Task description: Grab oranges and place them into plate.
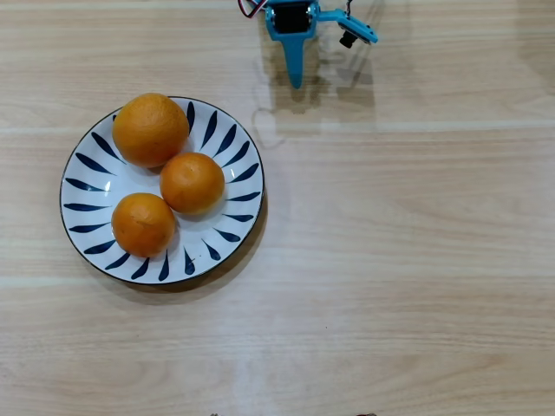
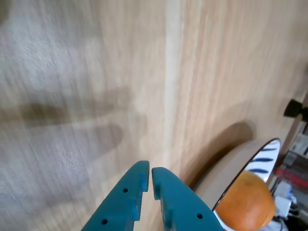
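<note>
Three oranges lie on the plate (image 1: 230, 227) at the left of the overhead view: a larger one (image 1: 150, 129) at the top, one (image 1: 192, 182) in the middle and one (image 1: 143, 224) lower left. My blue gripper (image 1: 296, 80) hangs at the top centre, away from the plate, shut and empty. In the wrist view the gripper (image 2: 149, 174) shows its fingertips nearly touching over bare wood, with the plate's rim (image 2: 263, 159) and one orange (image 2: 246, 202) at the lower right.
The plate rests on a light wooden table (image 1: 399, 260). Cluttered items show past the table's edge at the right of the wrist view (image 2: 296, 144).
</note>
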You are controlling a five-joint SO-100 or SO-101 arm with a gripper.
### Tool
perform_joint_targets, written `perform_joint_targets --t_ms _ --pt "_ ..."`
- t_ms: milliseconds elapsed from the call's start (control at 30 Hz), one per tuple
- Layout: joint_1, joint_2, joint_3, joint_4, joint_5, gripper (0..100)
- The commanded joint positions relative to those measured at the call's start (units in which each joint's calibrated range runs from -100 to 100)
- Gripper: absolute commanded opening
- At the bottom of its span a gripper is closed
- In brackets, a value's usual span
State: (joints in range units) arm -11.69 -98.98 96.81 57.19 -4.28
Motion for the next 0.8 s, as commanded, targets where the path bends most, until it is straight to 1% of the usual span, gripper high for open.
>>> perform_joint_targets --t_ms 0,100,767 --pt "-3.1 -0.4 0.6 -0.3 0.2 2" --pt "-4.3 -0.4 0.8 -0.3 0.4 2" --pt "-4.0 -0.4 0.8 -0.3 0.2 2"
